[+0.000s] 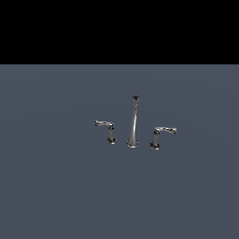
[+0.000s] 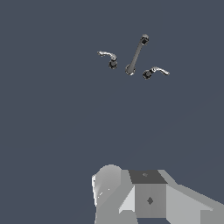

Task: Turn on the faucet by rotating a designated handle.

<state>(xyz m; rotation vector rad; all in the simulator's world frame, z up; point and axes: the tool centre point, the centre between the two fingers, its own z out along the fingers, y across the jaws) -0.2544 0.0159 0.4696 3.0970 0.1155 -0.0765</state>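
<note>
Exterior view: handle [image 1: 108, 129] beside spout [image 1: 133, 122].

Chrome faucet [image 1: 133, 123] upright, straight-post handle [image 1: 108, 130] (exterior view's left)

Robot body [image 2: 148, 197]: blocky lt-grey shell, dark-grey panel w/ diamond mark.

Chrome faucet [image 1: 133, 126] w/ dark tip; slate-grey floor [image 1: 56, 186]; black backdrop [image 1: 116, 28].
</note>
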